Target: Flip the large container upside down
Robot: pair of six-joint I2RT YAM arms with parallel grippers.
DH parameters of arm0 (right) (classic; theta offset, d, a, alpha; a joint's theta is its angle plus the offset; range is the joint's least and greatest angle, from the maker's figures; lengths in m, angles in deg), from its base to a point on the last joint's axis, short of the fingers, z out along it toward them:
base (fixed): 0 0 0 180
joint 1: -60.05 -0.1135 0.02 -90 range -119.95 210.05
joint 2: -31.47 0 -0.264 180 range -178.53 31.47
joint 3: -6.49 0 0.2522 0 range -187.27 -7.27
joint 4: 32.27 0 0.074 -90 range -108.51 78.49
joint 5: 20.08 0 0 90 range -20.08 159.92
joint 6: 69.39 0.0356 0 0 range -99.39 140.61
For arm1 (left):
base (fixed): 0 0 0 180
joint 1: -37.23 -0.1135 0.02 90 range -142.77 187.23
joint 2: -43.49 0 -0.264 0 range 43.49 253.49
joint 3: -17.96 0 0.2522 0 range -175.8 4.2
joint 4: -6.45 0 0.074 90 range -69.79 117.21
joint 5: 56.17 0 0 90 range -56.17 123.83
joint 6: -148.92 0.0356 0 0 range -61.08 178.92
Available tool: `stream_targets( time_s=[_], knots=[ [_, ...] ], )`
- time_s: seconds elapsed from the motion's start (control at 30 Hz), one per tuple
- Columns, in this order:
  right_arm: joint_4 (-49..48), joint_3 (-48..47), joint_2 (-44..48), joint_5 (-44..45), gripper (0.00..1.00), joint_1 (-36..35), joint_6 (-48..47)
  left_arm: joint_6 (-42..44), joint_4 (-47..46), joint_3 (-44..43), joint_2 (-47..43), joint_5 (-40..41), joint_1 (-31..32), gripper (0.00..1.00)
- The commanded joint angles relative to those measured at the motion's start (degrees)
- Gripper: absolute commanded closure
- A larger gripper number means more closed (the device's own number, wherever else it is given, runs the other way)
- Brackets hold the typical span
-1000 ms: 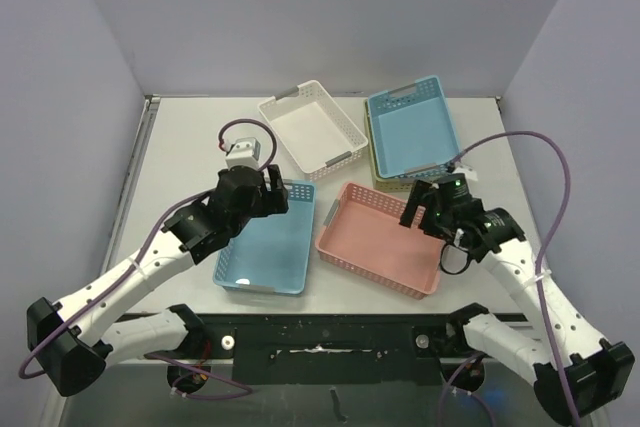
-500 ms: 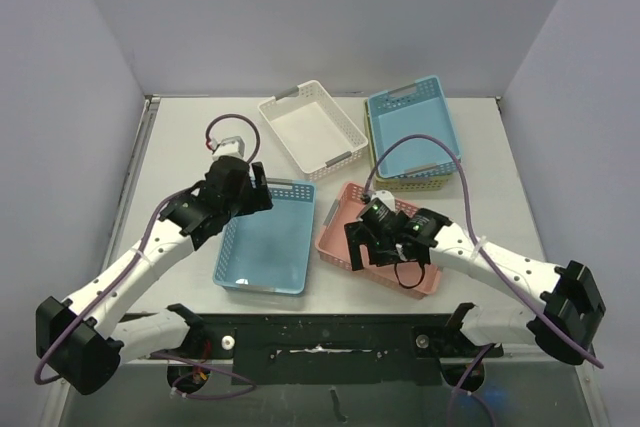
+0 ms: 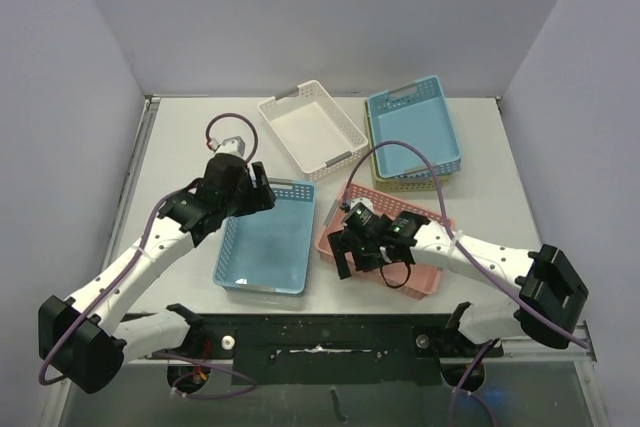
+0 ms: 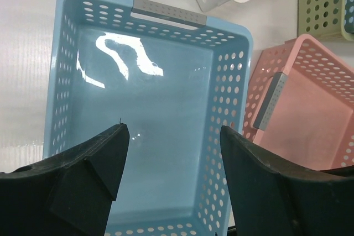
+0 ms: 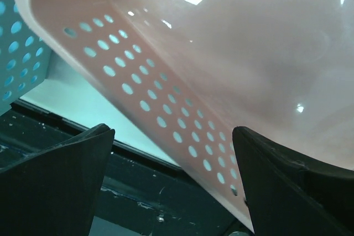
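A light blue basket (image 3: 268,247) lies open side up at the near left, also in the left wrist view (image 4: 149,114). A pink basket (image 3: 336,215) lies beside it on the right, open side up. My left gripper (image 3: 252,195) hovers open and empty over the blue basket's far end; its tips (image 4: 171,136) frame the basket's floor. My right gripper (image 3: 350,247) is open at the pink basket's near-left edge. In the right wrist view the pink perforated side wall (image 5: 166,109) runs between its spread tips (image 5: 174,142), touching neither.
A white basket (image 3: 312,127) stands at the back middle. A second light blue basket (image 3: 412,127) sits nested in a green one (image 3: 400,184) at the back right. The table's dark front edge (image 5: 138,192) is just below the right gripper.
My right arm swung left and lower, from the pink basket's far right side to its near-left edge. My left gripper sank a little at the blue basket's far end.
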Motion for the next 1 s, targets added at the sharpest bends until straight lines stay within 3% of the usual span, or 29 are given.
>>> stream_targets(
  time_s=[0.0,0.43,0.67,0.97],
  knots=[
    [-0.12,-1.81,-0.51,0.91,0.12,-3.29,1.48,-1.03,-3.74,-0.14,0.17,-2.66,-0.15,0.34],
    [7.05,-8.92,-5.77,8.30,0.81,-10.68,7.51,0.06,-4.06,-1.09,-0.02,-3.98,-0.18,0.34],
    [11.09,-14.95,-5.49,11.91,1.00,-10.90,12.61,-0.57,-4.72,-0.97,0.17,-4.48,-0.26,0.34],
    [11.49,-24.36,-1.71,13.43,1.00,-9.11,19.12,0.52,-4.80,-7.67,1.28,-7.23,-4.51,0.34]
  ],
)
